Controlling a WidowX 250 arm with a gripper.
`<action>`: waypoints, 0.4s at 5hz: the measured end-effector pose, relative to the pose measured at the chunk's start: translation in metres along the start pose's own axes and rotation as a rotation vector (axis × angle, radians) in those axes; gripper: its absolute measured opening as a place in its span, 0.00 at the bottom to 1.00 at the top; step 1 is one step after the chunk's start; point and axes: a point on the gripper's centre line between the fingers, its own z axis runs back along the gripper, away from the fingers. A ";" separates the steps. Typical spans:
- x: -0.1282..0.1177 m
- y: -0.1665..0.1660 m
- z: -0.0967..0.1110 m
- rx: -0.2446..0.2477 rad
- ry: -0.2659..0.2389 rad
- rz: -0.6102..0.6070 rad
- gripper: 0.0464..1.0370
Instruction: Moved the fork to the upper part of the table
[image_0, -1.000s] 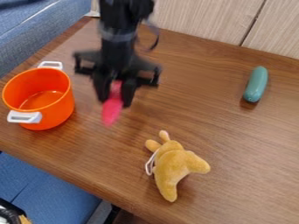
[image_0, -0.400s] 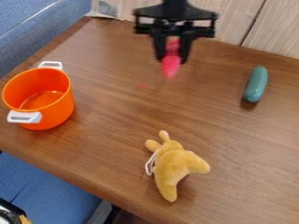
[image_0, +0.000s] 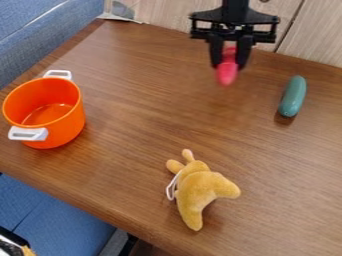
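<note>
The black two-finger gripper (image_0: 229, 64) hangs over the upper part of the brown wood-grain table (image_0: 147, 125), its fingers closed around the pink-red fork (image_0: 227, 73), which points downward between them. To one side, near the wall, a smooth teal elongated object (image_0: 292, 96) lies on the tabletop.
</note>
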 end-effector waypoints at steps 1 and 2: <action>0.009 -0.006 -0.020 0.005 0.020 -0.010 0.34; 0.008 -0.011 -0.030 0.034 0.000 -0.029 0.33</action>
